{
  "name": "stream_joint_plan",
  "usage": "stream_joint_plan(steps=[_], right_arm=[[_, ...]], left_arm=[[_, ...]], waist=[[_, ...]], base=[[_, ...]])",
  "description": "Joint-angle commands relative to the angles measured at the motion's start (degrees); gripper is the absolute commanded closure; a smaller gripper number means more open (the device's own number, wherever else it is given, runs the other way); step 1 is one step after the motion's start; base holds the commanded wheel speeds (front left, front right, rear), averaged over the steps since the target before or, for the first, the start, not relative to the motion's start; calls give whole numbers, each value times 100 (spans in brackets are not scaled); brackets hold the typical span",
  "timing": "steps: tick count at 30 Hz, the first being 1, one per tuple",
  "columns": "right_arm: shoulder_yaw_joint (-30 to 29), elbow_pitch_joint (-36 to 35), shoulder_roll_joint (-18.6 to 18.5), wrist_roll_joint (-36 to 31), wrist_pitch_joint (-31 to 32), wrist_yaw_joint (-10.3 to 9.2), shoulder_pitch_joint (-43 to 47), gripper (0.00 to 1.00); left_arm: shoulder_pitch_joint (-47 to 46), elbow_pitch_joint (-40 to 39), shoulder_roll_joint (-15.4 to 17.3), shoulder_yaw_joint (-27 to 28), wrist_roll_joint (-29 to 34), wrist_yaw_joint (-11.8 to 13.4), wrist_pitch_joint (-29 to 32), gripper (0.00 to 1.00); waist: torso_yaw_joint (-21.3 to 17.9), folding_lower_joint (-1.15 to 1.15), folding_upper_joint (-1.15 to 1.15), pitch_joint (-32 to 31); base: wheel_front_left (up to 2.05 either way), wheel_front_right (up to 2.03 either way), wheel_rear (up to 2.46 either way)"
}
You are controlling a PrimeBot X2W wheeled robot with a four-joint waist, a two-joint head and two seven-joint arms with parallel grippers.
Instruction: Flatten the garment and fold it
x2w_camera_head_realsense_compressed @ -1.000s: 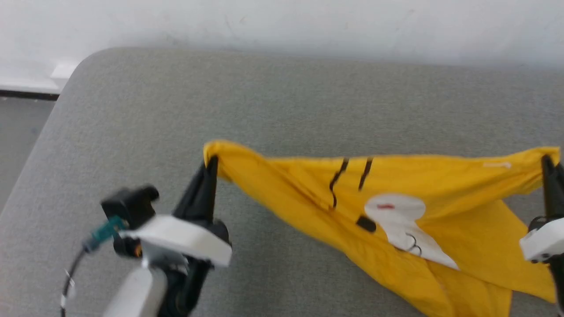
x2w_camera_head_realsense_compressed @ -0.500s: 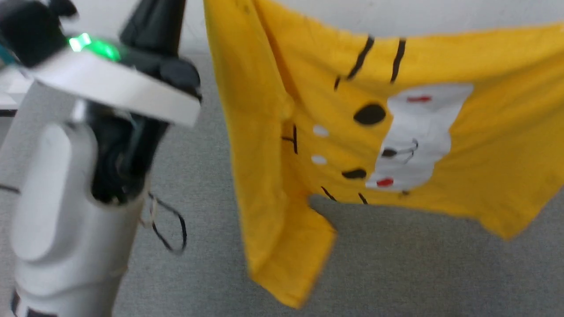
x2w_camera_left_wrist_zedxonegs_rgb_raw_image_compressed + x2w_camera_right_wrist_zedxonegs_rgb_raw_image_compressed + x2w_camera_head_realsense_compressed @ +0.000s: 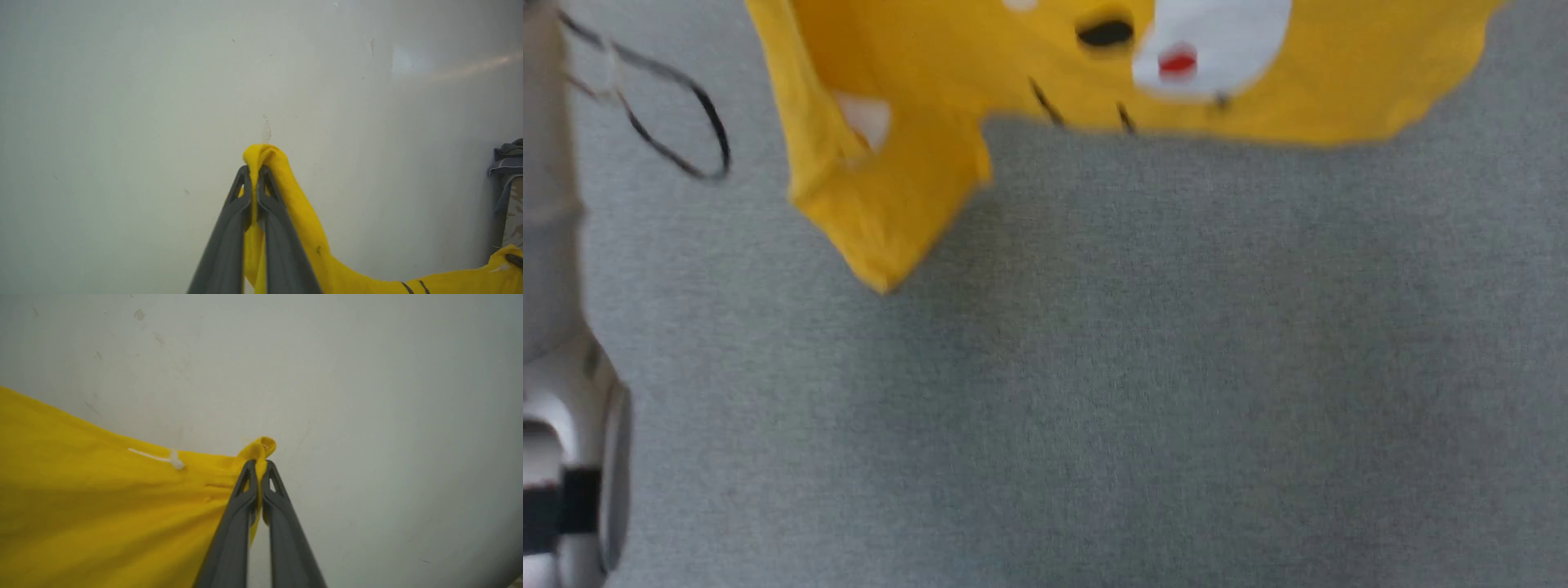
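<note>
Left fingers (image 3: pixel 248 173): pressed together on a bunched corner of the yellow T-shirt (image 3: pixel 302 220). A knob of cloth pokes out past the tips.
Right fingers (image 3: pixel 253 473): closed together on another corner. A small fold of cloth curls over just past the tips.
T-shirt position: hangs from both pairs of fingers, with its body dropping below them.
Top edge: runs between the two pairs of fingers. It falls steeply away from the left fingers, then sags low toward the far corner. Near the right fingers it is straighter, with a small white mark (image 3: pixel 157 457) just beside it.
Lower edge: in the head view it is a wavy line above the grey surface (image 3: pixel 1135 392). The printed side faces the camera, showing a white patch, a red mark and a black oval.
Lowest point: a sleeve (image 3: pixel 882 212) on the left fingers' side, its corner pointing down. The frame is blurred, so I cannot tell whether it touches the surface.
Room ahead of fingers: a plain pale wall (image 3: pixel 122 81) lies beyond both sets of tips.
Room below: a wide stretch of grey surface lies under the lower edge.
Left flank: a pale forearm (image 3: pixel 551 245) and a black cable loop (image 3: pixel 717 135) sit near the sleeve edge but apart from it.
Right of left fingers: a grey heap of cloth (image 3: pixel 508 155) at the view's edge, well apart.
</note>
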Motion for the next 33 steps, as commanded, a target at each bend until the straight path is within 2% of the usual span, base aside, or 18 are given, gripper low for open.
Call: stream_joint_plan(steps=[1, 5, 9, 14, 18, 23, 24, 33], right_arm=[[-15, 153, 78, -117, -123, -12, -292, 100], [-173, 776, 360, -519, -612, -12, -1157, 100], [-327, 1291, 569, -845, -1204, -12, -1764, 100], [-337, 1710, 698, -958, -1818, -12, -1900, 100], [-186, 2077, 740, -860, -2069, -12, -1493, 100], [94, 2418, 818, -539, -2235, -12, -579, 100], [94, 2418, 818, -539, -2235, -12, -579, 100], [430, 2309, 868, 424, -2066, -12, 1664, 100]], left_arm=[[-284, 141, 48, 66, 109, 53, -112, 100], [-1123, 691, 50, 184, 307, 82, -565, 100], [-1740, 1079, -7, 283, 349, -26, -1075, 100], [-1862, 1540, -60, 210, 337, -242, -1347, 100], [-1269, 1933, 10, 47, 337, -497, -1428, 100], [-97, 2305, 148, -272, 373, -824, -1436, 100], [-97, 2305, 148, -272, 373, -824, -1436, 100], [2614, 2135, 225, -813, -78, -1116, -990, 100]], waist=[[-313, -2, 0, 760], [-413, -2, 0, 1131], [-465, -2, 0, 1321], [-428, -2, 0, 1391], [-364, -2, 0, 1309], [-257, -2, 0, 1038], [-257, -2, 0, 1038], [-28, -2, 0, 221]], base=[[0, 0, 0], [0, 0, 0], [0, 0, 0], [0, 0, 0], [0, 0, 0], [0, 0, 0], [0, 0, 0], [0, 0, 0]])
